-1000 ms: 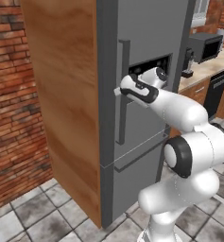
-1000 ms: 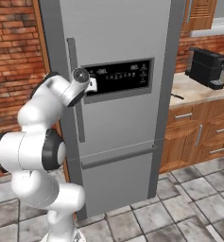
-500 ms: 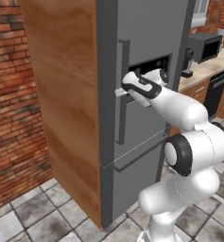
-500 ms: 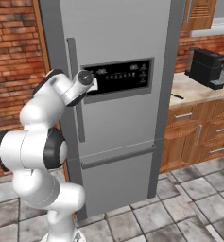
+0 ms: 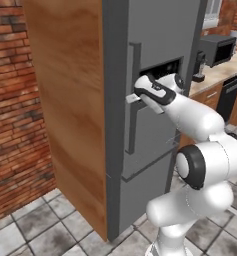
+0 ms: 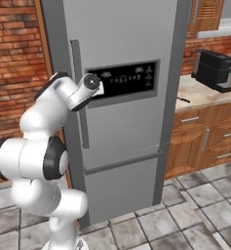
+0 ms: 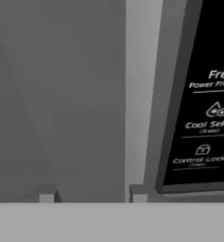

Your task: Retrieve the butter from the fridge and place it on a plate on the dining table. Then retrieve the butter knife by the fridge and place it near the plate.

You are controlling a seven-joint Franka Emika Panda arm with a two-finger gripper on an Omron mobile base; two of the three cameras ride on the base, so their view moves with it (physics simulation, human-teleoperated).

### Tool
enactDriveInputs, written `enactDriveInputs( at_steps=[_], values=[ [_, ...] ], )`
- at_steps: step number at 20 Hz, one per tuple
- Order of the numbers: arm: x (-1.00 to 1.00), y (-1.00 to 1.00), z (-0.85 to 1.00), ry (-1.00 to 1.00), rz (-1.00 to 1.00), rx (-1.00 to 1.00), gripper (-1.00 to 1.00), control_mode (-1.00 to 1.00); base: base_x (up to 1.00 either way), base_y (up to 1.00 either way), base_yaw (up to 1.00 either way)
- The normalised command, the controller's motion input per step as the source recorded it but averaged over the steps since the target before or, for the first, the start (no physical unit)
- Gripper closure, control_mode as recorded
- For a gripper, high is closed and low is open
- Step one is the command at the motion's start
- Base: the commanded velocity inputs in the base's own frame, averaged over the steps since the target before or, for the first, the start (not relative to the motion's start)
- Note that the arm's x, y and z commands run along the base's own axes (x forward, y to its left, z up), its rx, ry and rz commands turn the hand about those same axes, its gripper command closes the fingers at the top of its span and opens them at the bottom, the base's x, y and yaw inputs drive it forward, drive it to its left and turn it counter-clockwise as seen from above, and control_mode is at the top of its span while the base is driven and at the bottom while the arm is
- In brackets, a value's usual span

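Fridge point(image 6: 126, 44) stands open only a crack, so the butter inside it cannot be seen, and everything hangs on the long grey handle point(image 5: 134, 100) running down the door's left side. The gripper point(image 5: 132, 98) sits right at that handle, about level with the black panel point(image 6: 122, 80).

What could go wrong, as I judge it: the grip looks shallow. From the hand view, the two fingertips point(image 7: 47, 194) straddle the pale bar of the handle point(image 7: 142, 94) near the bottom of the picture, and only their very ends show. If they hold the bar by their tips alone, a pull could slide them off. A second risk is the direction of pull: the door must swing in an arc, so a straight tug might twist the fingers on the bar and work them loose. A third is the arm point(image 5: 190, 112) itself, stretched across the door front to the right of the handle; an opening door could press into it.

As for the jaws, they stand partly apart, one on each side of the handle, narrowed in around it. Whether the tips are truly pressing on the bar or just beside it, I cannot tell from here.
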Motion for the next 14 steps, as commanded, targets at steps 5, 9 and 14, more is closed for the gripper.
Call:
enactDriveInputs(
  at_steps=[5, 9, 14],
  values=[
    [-0.32, -1.00, 0.02, 0.00, 0.02, 0.09, 1.00, -1.00, 0.00, 0.00, 0.00],
    [-0.49, -1.00, 0.22, 0.00, 0.05, 0.09, 1.00, -1.00, 0.00, 0.00, 0.00],
    [-0.57, -1.00, 0.34, 0.02, 0.05, 0.08, 1.00, -1.00, 0.00, 0.00, 0.00]
  ],
)
